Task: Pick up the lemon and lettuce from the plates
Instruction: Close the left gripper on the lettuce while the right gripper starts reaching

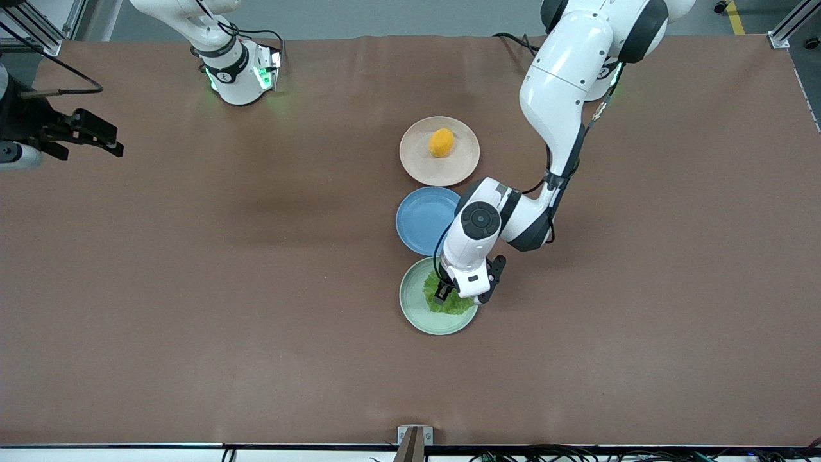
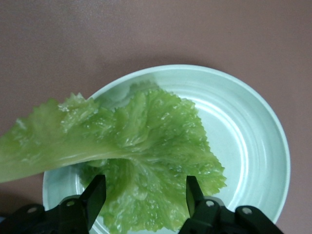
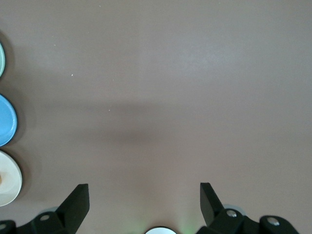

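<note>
The lettuce (image 1: 454,304) (image 2: 146,126), a crinkled green leaf, lies on the mint green plate (image 1: 414,308) (image 2: 253,141), with one end reaching past the plate's rim. My left gripper (image 1: 442,295) (image 2: 146,187) is low over the leaf, open, with one finger on each side of it. The lemon (image 1: 441,142) sits on the beige-pink plate (image 1: 410,157), farther from the front camera. My right gripper (image 1: 112,144) (image 3: 145,192) is open and empty, moving over bare table at the right arm's end.
A blue plate (image 1: 420,221) (image 3: 5,119) lies empty between the two other plates, partly under the left arm. The rims of the beige-pink plate (image 3: 7,183) and the mint plate (image 3: 1,58) show in the right wrist view. Brown table (image 1: 224,289) all round.
</note>
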